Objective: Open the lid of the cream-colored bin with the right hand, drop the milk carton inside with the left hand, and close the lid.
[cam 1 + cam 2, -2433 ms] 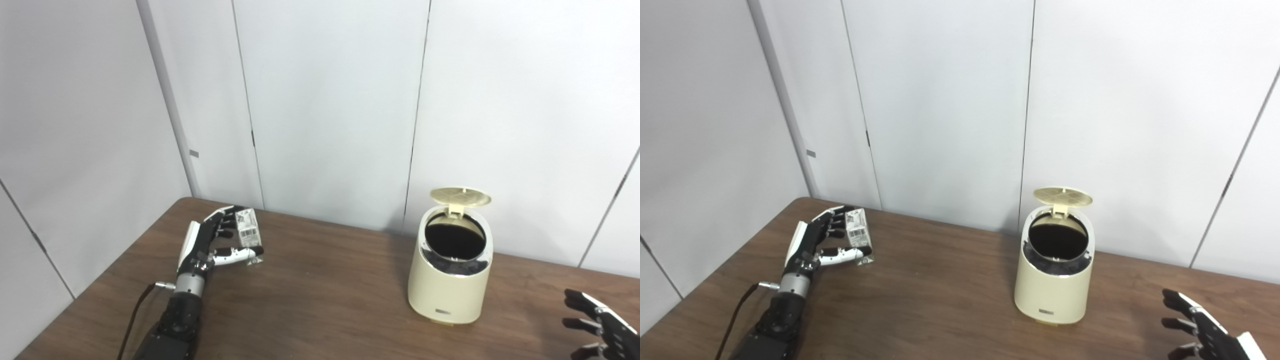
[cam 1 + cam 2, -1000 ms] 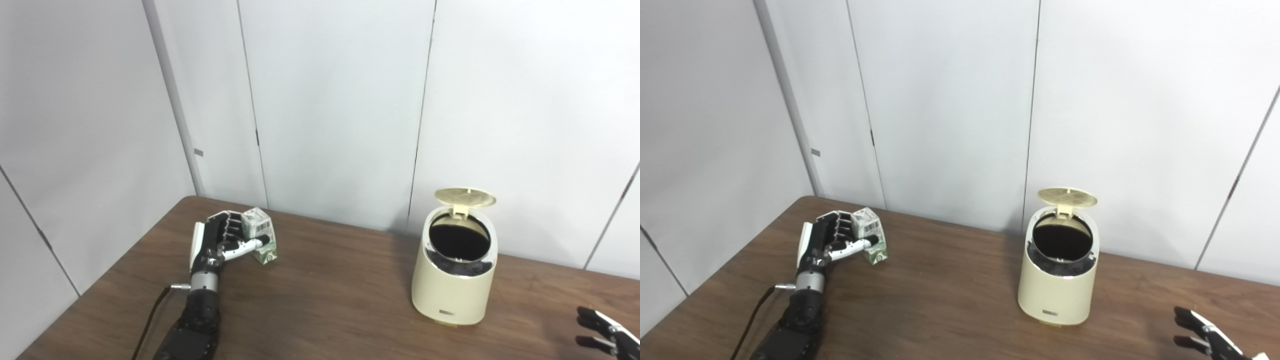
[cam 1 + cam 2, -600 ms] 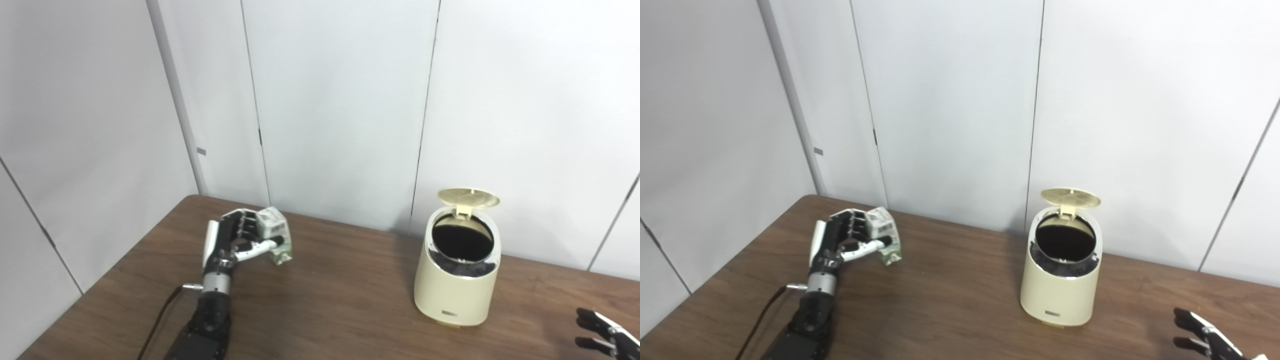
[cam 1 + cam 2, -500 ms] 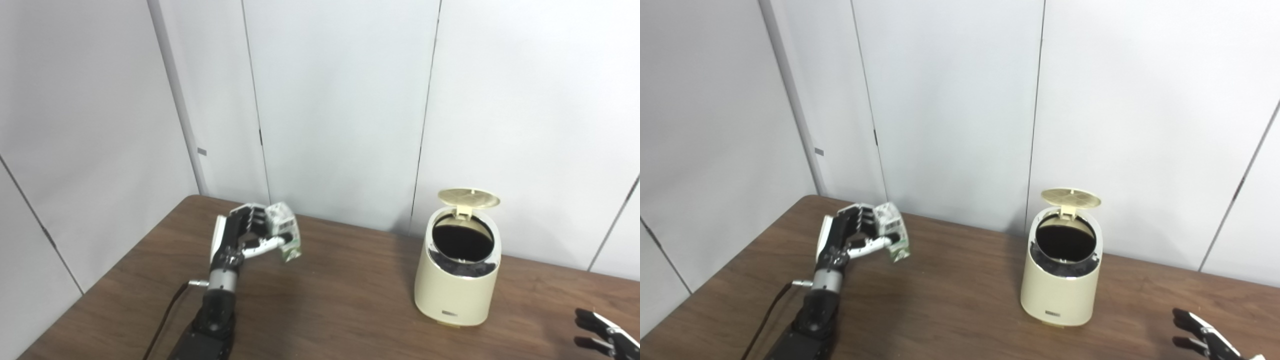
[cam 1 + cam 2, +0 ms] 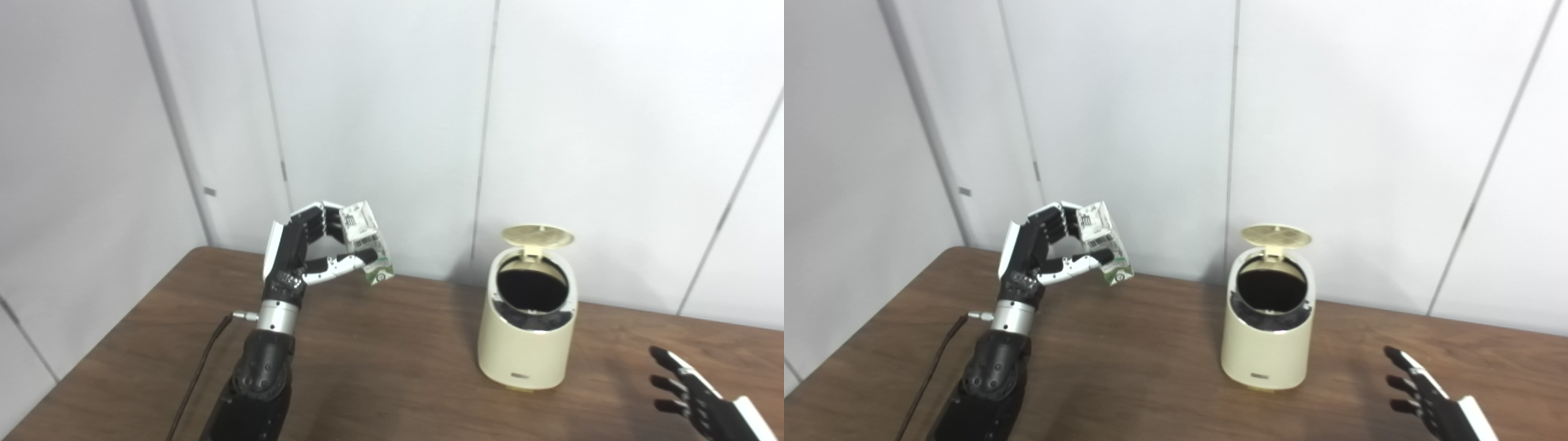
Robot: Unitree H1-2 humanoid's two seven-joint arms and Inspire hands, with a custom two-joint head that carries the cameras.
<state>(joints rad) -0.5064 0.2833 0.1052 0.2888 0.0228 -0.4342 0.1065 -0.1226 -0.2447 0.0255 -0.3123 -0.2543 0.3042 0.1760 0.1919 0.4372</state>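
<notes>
Gripping milk carton point(image 5: 366, 251) aloft, left robot hand point(image 5: 298, 252), bin point(image 5: 1267, 331) lid point(image 5: 1277, 234) open

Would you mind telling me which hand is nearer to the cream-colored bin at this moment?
Right, narrowly. The right hand sits open, low by the table, just right of the cream-colored bin. The left hand is raised farther left, holding the milk carton.
</notes>
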